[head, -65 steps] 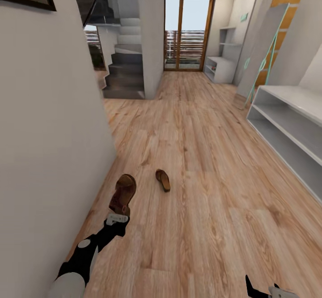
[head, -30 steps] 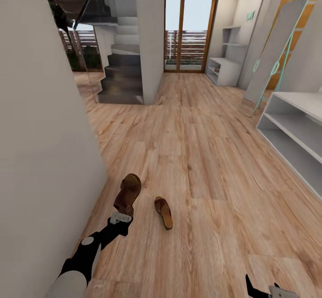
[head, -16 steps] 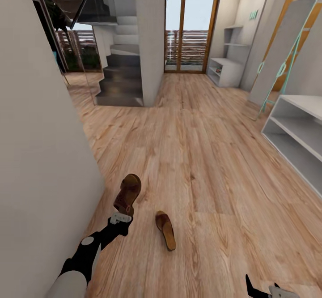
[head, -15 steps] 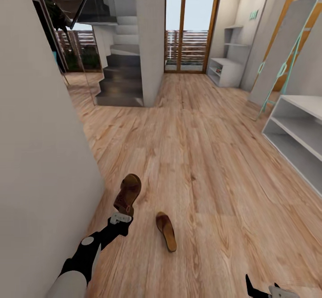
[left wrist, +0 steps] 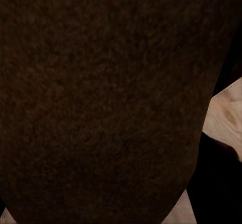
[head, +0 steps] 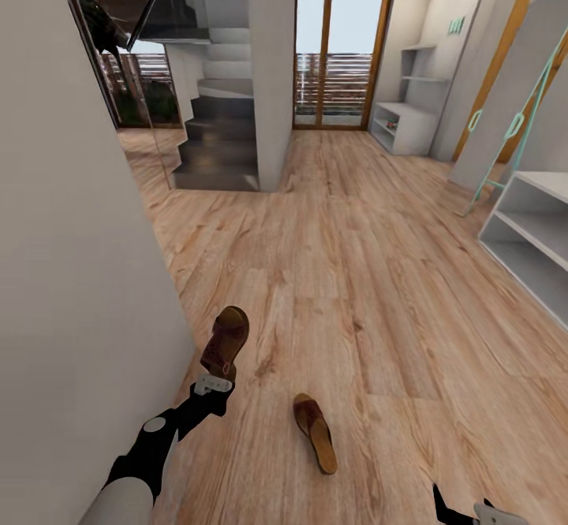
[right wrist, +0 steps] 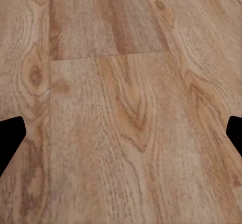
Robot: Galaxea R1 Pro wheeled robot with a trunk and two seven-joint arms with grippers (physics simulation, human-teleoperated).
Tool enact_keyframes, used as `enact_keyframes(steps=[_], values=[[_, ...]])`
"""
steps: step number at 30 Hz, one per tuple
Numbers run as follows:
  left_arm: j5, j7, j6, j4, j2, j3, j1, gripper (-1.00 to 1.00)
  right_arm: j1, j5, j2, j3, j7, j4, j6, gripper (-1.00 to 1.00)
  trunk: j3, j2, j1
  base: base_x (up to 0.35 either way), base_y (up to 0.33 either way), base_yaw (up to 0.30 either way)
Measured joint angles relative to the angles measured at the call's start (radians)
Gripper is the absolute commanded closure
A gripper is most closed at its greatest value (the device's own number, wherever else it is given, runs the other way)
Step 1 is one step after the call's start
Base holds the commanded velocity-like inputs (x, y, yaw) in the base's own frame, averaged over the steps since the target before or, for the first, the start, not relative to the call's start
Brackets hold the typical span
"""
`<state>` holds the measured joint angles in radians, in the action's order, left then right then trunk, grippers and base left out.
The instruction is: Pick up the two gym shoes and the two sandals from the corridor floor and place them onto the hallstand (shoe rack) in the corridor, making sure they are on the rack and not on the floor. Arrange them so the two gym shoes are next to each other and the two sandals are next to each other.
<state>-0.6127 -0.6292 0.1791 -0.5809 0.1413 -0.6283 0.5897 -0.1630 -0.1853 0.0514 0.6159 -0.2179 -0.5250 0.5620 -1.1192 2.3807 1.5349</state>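
Note:
One brown sandal (head: 224, 342) is held up off the corridor floor (head: 371, 273) by my left gripper (head: 211, 383), which is shut on its heel end; its dark sole (left wrist: 101, 98) covers the left wrist view. The other sandal (head: 315, 433) lies flat on the planks just right of that arm, footbed up. The hallstand (head: 536, 233), pale grey with open shelves, stands at the right edge. My right gripper (right wrist: 121, 133) hangs open over bare planks, its tips (head: 461, 513) showing at the lower right. The gym shoes are out of view.
A grey wall (head: 71, 273) runs close along my left side. Dark stairs (head: 217, 143) and a pillar stand ahead left, a glass door (head: 341, 52) at the far end. A teal-framed panel (head: 513, 115) leans by the hallstand. A white shelf unit (head: 406, 127) stands far right.
The camera has moved, so the floor sandal now shows lower and further right and the hallstand has slid toward the right edge. My left gripper still holds its sandal the same way.

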Motion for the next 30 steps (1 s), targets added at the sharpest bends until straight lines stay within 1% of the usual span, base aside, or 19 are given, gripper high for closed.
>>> enact_keyframes(steps=[23, 30], values=[[0.000, 0.001, 0.001, 0.000, 0.000, 0.000, 0.000, 1.00, 0.000, 0.000, 0.000, 0.000, 0.000, -0.002, 0.000, -1.00, 0.000, 0.000, 0.000, 0.006, 0.006, 0.000], [0.000, 0.001, 0.001, 0.000, 0.001, 0.000, 0.000, 1.00, 0.000, 0.000, 0.000, 0.000, 0.000, -0.001, 0.000, -1.00, 0.000, 0.000, 0.000, 0.122, 0.063, 0.000]])
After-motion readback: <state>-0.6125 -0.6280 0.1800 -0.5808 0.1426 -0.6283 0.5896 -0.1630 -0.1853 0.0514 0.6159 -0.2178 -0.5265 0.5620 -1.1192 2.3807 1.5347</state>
